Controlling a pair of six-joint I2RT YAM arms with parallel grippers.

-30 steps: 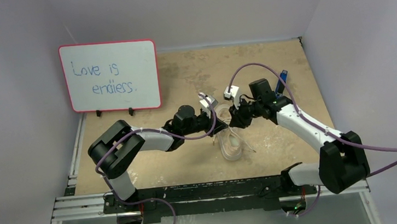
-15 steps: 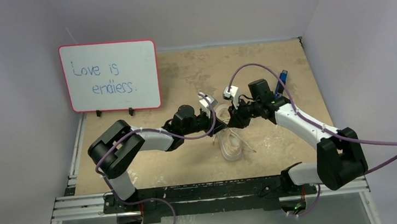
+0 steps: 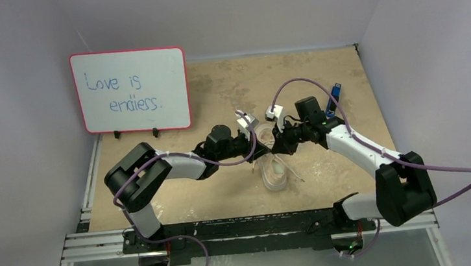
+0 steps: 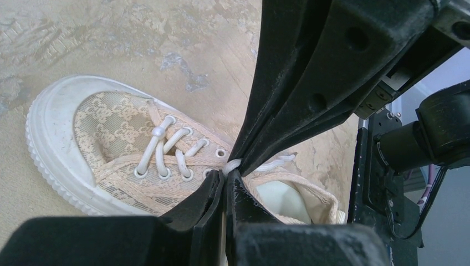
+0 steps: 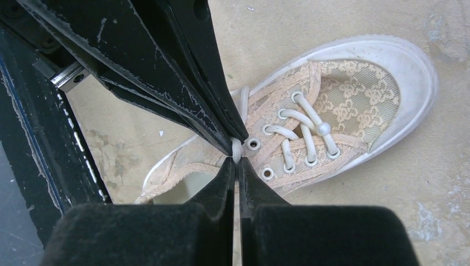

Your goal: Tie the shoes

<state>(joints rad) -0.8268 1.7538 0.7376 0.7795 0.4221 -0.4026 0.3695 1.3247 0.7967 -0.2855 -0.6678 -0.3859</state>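
The pale pink-beige sneaker (image 3: 274, 172) lies on the table, toe toward the far edge. It also shows in the left wrist view (image 4: 111, 133) and the right wrist view (image 5: 354, 100). My left gripper (image 3: 263, 146) and right gripper (image 3: 272, 146) meet tip to tip just above the shoe's top eyelets. The left gripper (image 4: 228, 176) is shut on a bit of white lace (image 4: 233, 165). The right gripper (image 5: 236, 162) is shut on the same bit of lace (image 5: 236, 149). The lower laces run crossed through the eyelets. The loose lace ends are plainly visible.
A whiteboard (image 3: 131, 91) with a red frame stands at the back left. A small blue object (image 3: 335, 95) stands behind the right arm. Purple cables loop over both arms. A metal rail (image 3: 229, 228) runs along the near edge. Grey walls close in both sides.
The right arm has shifted slightly left, its elbow drawing in. The left gripper stays shut and the right has just closed, tip to tip over the shoe. The left arm has hardly moved.
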